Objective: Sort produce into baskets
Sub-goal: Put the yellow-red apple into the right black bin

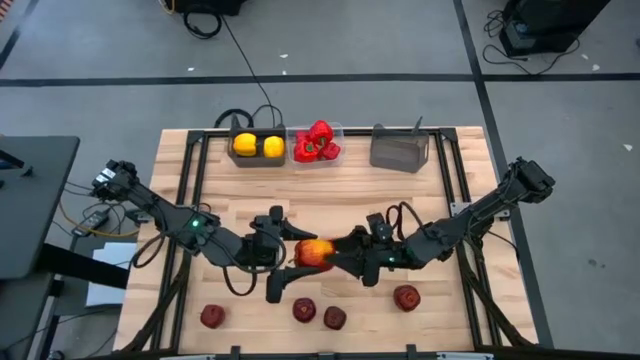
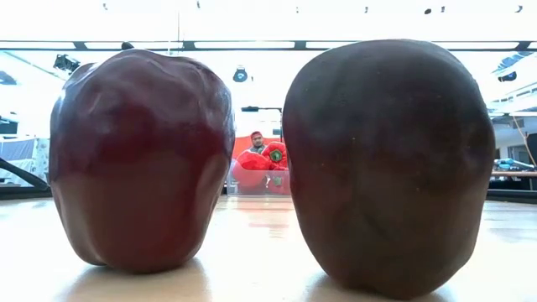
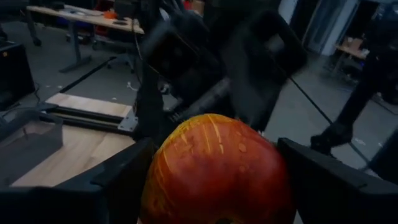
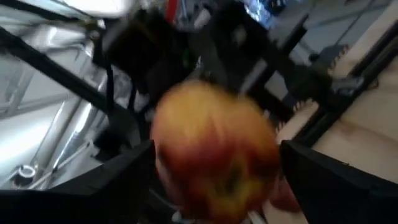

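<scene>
1. Nearest the low camera stand two dark red apples (image 2: 141,159) on the table (image 1: 180,160), untouched; they can wait.
2. At mid-table a red-and-yellow apple (image 1: 313,253) hangs between both arms. The left gripper (image 1: 287,254) looks clenched on it, its pads (image 3: 121,183) pressed against both sides.
3. The right gripper (image 1: 347,255) meets the same fruit from the opposite side; I cannot tell whether it grips or has let go.
4. I judge this to be a handover, so I want one firm hold confirmed before the other arm backs straight away, without twisting the fruit.
5. The likely target is the grey basket (image 1: 400,150) at the far edge. It has no produce showing, while the yellow peppers (image 1: 257,147) and the red peppers (image 1: 316,143) fill its neighbours.
6. I carry high and clear the basket's rim before lowering.
</scene>
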